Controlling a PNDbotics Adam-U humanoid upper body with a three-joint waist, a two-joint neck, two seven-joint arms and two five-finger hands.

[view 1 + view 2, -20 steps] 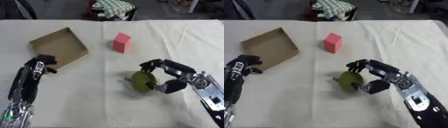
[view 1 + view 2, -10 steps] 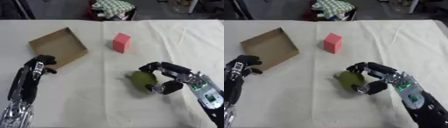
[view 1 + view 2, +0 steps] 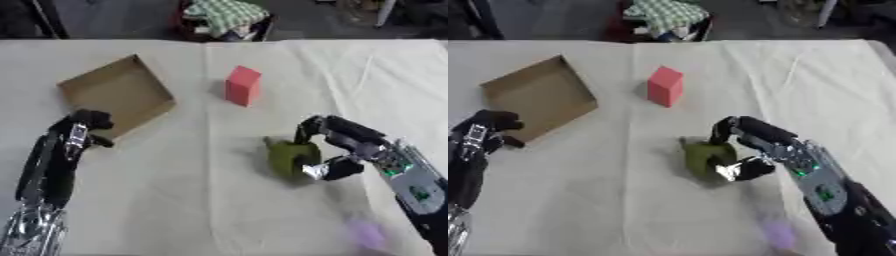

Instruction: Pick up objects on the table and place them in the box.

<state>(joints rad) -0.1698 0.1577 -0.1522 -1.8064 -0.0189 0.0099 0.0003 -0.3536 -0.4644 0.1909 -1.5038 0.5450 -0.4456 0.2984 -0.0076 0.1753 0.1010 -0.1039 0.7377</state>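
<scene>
Right hand (image 3: 337,147) lower, partly hiding green object (image 3: 287,156)

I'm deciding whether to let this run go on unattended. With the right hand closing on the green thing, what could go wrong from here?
1. The right hand has fingers and thumb curled round the far and near sides of the green object, but it might slip on lifting.
2. The pink block stands behind the straight path from it to the cardboard box; a low carry could knock it.
3. The left hand rests curled by the box's near corner and might crowd the drop.
</scene>
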